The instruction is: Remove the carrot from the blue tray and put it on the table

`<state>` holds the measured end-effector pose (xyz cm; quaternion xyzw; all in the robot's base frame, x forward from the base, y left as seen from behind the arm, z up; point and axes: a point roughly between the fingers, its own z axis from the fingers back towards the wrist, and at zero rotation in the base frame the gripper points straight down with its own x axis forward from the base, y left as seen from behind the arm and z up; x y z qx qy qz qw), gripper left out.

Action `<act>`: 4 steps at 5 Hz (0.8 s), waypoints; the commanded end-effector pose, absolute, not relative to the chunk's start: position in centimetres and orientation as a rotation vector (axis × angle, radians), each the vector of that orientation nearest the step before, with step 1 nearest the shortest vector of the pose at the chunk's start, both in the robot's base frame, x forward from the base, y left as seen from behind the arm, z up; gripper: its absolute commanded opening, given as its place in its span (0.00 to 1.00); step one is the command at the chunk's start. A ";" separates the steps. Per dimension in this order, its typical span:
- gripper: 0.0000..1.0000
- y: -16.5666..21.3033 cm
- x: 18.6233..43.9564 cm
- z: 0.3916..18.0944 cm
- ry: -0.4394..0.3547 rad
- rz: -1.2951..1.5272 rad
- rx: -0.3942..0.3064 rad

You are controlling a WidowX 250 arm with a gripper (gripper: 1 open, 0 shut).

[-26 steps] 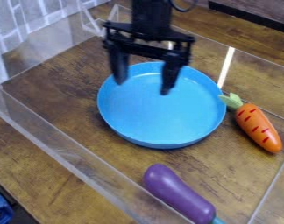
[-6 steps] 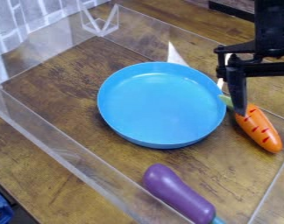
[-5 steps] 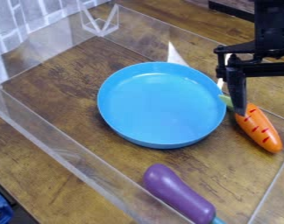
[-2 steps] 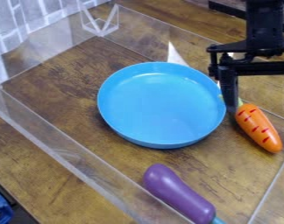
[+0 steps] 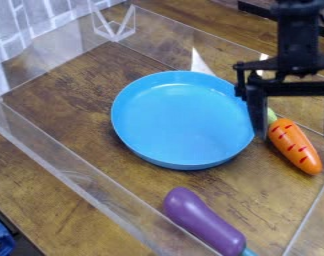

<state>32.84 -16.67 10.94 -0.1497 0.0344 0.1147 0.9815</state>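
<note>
Since the earlier frames the gripper (image 5: 288,103) has crossed from above the tray (image 5: 154,143) to its right side and sunk a little; nothing else has shifted. Table (image 5: 71,75), tray and eggplant (image 5: 205,222) lie as they were. Jaws stand spread wide and hold nothing, one finger (image 5: 256,108) by the tray's rim near the carrot's stem, the other at the frame's right edge. They seem to straddle the carrot (image 5: 294,146). Carrot lies on the table just right of the tray, not in it: small, orange, dark crosswise stripes, green stem toward the rim.
</note>
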 end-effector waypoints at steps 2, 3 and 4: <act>1.00 -16.1 33.8 14.9 0.004 0.241 -0.329; 1.00 -15.7 34.1 16.5 -0.014 0.246 -0.337; 1.00 -16.4 33.8 15.6 -0.011 0.240 -0.334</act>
